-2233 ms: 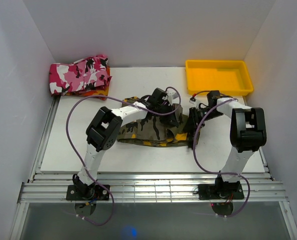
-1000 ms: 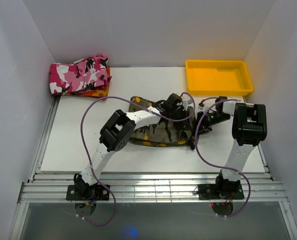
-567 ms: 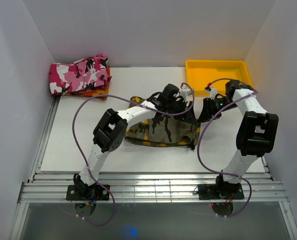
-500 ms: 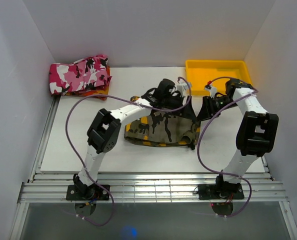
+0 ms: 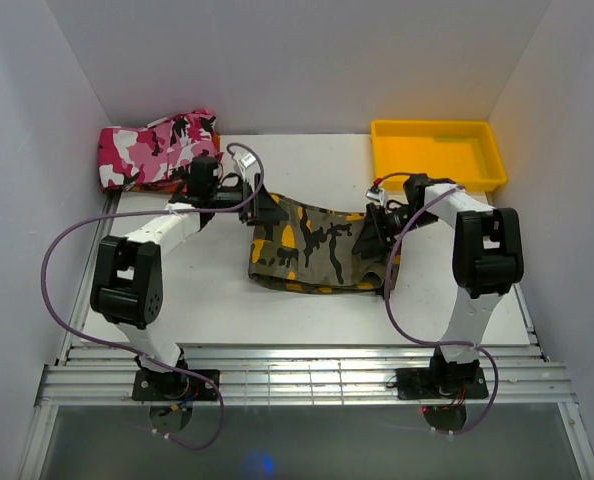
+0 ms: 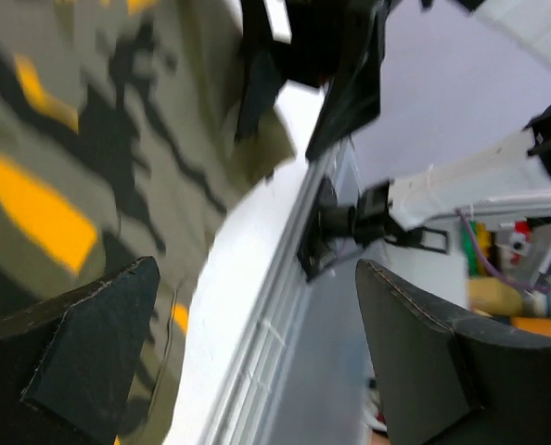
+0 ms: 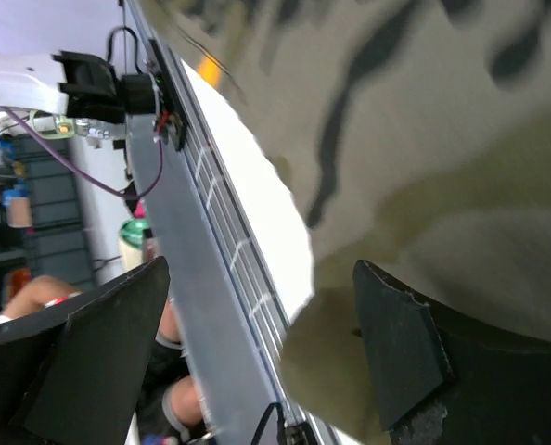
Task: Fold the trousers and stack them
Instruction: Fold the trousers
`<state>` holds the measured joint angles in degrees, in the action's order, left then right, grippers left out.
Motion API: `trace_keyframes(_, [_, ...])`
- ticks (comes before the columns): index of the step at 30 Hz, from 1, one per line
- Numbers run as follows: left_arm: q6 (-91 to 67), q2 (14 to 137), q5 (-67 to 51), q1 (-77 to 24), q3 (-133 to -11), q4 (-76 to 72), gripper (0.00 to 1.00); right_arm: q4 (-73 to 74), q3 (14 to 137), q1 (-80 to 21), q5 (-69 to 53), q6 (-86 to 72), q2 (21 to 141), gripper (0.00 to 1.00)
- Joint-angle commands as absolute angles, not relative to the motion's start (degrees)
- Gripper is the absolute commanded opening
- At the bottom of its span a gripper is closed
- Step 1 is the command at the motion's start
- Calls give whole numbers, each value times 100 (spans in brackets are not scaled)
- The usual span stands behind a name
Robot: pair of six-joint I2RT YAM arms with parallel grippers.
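At the middle of the white counter (image 5: 277,315), seen from overhead, the trousers (image 5: 312,250) lie folded into a compact, roughly rectangular bundle of olive cloth with yellow-orange and black patches. The left end effector (image 5: 267,209) sits at the bundle's far left corner, its arm stretched high across the left side. The right end effector (image 5: 368,236) is at the bundle's right edge, tipped down toward the cloth. In the far left corner a pink camouflage garment (image 5: 157,150) rests on a red-orange garment (image 5: 199,185), well apart from the trousers. A yellow tray (image 5: 432,124) stands at the far right.

From the left wrist, the two dark fingers (image 6: 81,362) are spread wide. Only bare counter and a metal rail (image 6: 275,315) show between them, so this end effector is open and holds nothing. The camouflage cloth fills the upper left, and the other arm's black end effector shows beyond its edge.

From the right wrist, the fingers (image 7: 85,362) also stand wide apart, so this end effector is open too. The cloth fills the upper right, and a fold of it lies between the fingers, close to the right-hand one but not clamped.
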<state>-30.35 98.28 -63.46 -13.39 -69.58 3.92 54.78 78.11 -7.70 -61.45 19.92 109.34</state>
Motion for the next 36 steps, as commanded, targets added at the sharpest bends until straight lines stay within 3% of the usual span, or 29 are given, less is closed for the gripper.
trace_keyframes(1, [-2759, 9791, -6934, -1284, -5962, 573, 98, 5169, 7182, -624, -5819, 1855, 11241, 86])
trace_keyframes(5, [-2840, 10027, -6751, -757, -4677, -176, 98, 4826, 6707, -624, -5389, 1820, 11565, 87])
trace_keyframes(12, [-1662, 11162, -6337, -9, -4930, 878, 89, 4685, 6521, -615, -5089, 1925, 11839, 87])
trace_keyframes(15, [-1424, 10979, -6775, 0, -5001, 1037, 88, 5079, 6810, -641, -5404, 2389, 11620, 86])
trace_keyframes(19, [-704, 9857, -7137, -96, -5562, 1888, 86, 5914, 7627, -650, -5949, 2847, 11005, 85])
trace_keyframes(24, [-1685, 9474, -7049, -334, -6685, 1206, 86, 5471, 8525, -528, -6021, 2008, 10486, 85])
trace_keyframes(27, [-2152, 10036, -6944, -544, -7231, 906, 83, 5064, 8613, -510, -5855, 1750, 10643, 85])
trace_keyframes(31, [-3048, 10756, -6654, -642, -7172, -584, 82, 4800, 8579, -483, -5687, 1556, 11309, 86])
trace_keyframes(36, [-3296, 12204, -6434, -633, -7602, -756, 79, 4123, 8280, -352, -5397, 1257, 11864, 85])
